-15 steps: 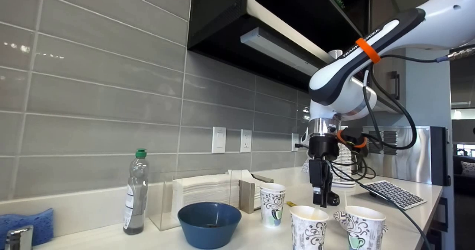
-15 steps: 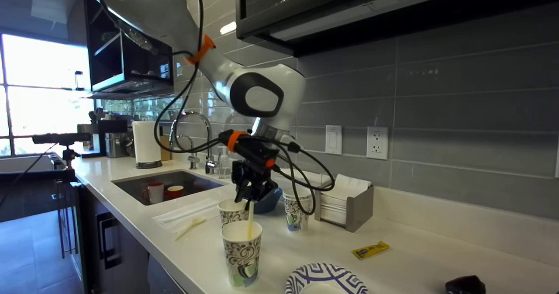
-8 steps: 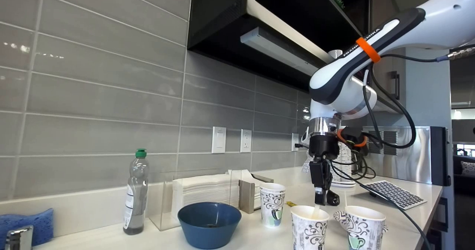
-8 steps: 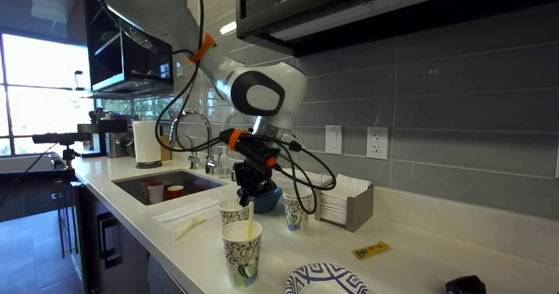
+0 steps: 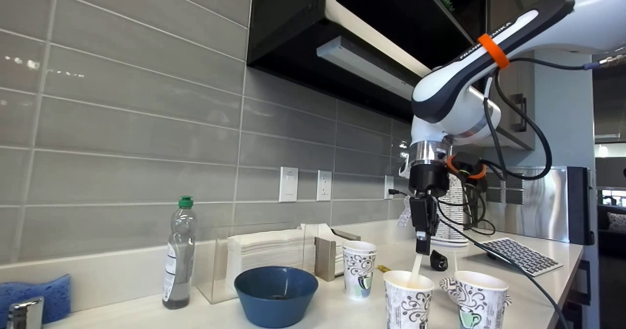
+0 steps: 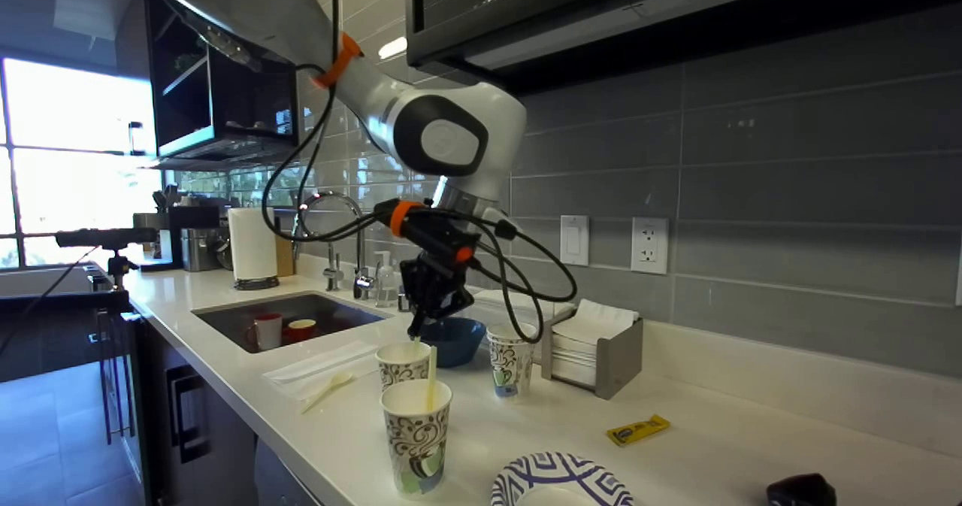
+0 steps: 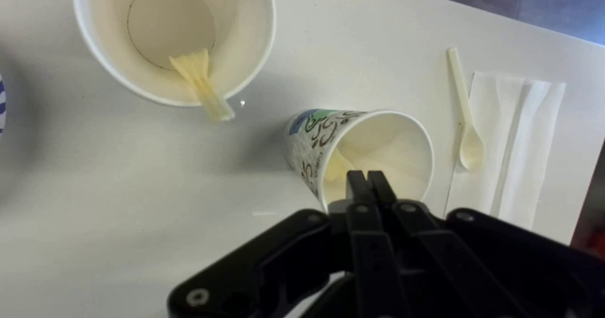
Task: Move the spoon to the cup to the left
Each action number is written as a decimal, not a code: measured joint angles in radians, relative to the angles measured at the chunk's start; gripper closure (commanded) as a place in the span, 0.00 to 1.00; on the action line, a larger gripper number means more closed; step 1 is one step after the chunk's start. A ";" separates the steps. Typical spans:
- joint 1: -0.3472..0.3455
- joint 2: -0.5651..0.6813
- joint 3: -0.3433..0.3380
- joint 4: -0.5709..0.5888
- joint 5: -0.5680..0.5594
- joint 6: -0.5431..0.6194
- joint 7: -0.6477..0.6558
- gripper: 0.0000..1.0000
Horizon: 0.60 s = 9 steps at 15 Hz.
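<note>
In an exterior view, nearest to us, part of a blue-patterned paper plate (image 6: pixel 562 467) shows at the lower edge. Just beyond it a near paper cup (image 6: pixel 417 446) stands upright on the white counter (image 6: pixel 518 434), with a pale yellowish utensil (image 6: pixel 432 374) leaning in it, the handle rising over the rim. A yellow packet (image 6: pixel 637 430) lies apart, toward the wall. A loose spoon (image 7: pixel 457 79) rests with its broad end over the edge of a folded napkin (image 7: pixel 520 138).

Past these we find the second paper cup (image 5: pixel 408 307), also upright, and in it the pale spoon (image 5: pixel 416 269). Its lower end is inside; its handle slants up past the rim to the black gripper (image 7: pixel 367 178) just above. The fingers (image 7: pixel 357 188) are drawn together and pinch the handle near its top; in the wrist view they cover that spot. Whether the spoon touches the cup's inner wall, we cannot tell.

Farther off stand nested paper cups (image 5: pixel 358 270), beside a grey napkin holder (image 6: pixel 620 359), and then a dark blue bowl (image 5: pixel 276 302). Beyond we see the sink (image 6: pixel 338 318), with two mugs (image 6: pixel 267 333) in it, then a paper towel roll (image 6: pixel 252 244) and, farthest, a bright window (image 6: pixel 75 175).
</note>
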<state>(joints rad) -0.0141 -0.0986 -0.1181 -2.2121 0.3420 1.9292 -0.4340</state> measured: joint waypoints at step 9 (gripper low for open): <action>0.000 -0.256 0.065 0.036 -0.208 -0.196 0.304 0.99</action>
<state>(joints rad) -0.0138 -0.3545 -0.0527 -2.1759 0.1345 1.7335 -0.1304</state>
